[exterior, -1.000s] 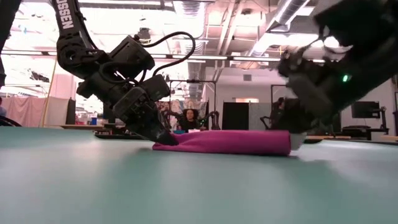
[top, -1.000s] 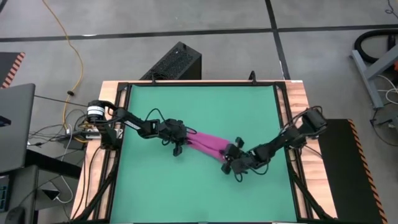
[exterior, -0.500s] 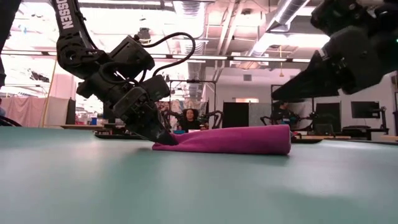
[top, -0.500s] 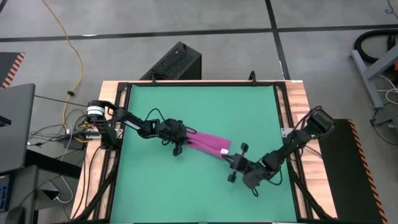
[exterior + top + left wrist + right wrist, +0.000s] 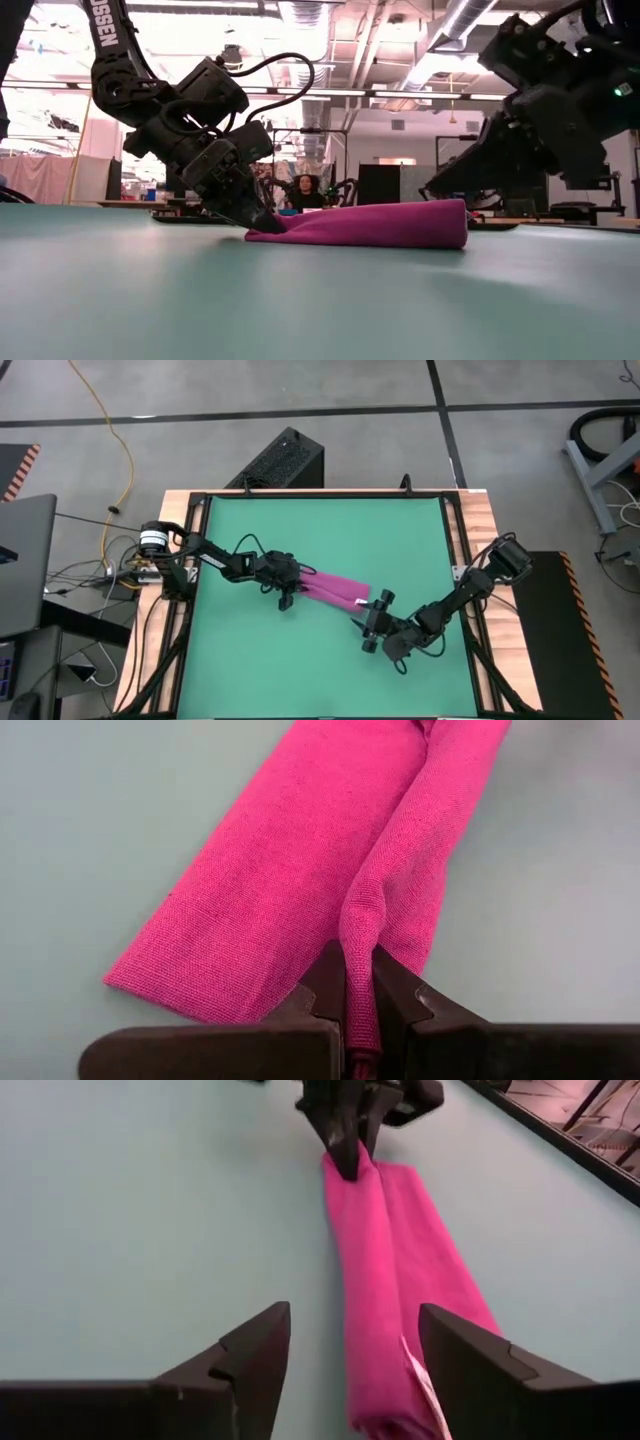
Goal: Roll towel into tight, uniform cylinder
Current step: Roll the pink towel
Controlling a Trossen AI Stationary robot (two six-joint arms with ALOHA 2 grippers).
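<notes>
High view: we are logging the towel (image 5: pixel 335 591) lying as a long folded strip mid-way across the green mat (image 5: pixel 320 520), the left gripper (image 5: pixel 290 592) at one end, the right gripper (image 5: pixel 375 622) just off the other.

Low view: we are seeing the strip lying flat, the left gripper (image 5: pixel 250 215) pressing down at its end.

Left wrist view: we are noting jaws pinching a raised fold of towel (image 5: pixel 330 870).

Right wrist view: we are recording jaws standing wide apart, gripping nothing, towel (image 5: pixel 390 1280) and white tag (image 5: pixel 420 1385) ahead.

Robotics lab: concrete floor (image 5: pixel 520 390), ceiling ducts (image 5: pixel 300 30), monitors (image 5: pixel 585 176), seated person (image 5: pixel 302 192) behind bench (image 5: pixel 480 510).
</notes>
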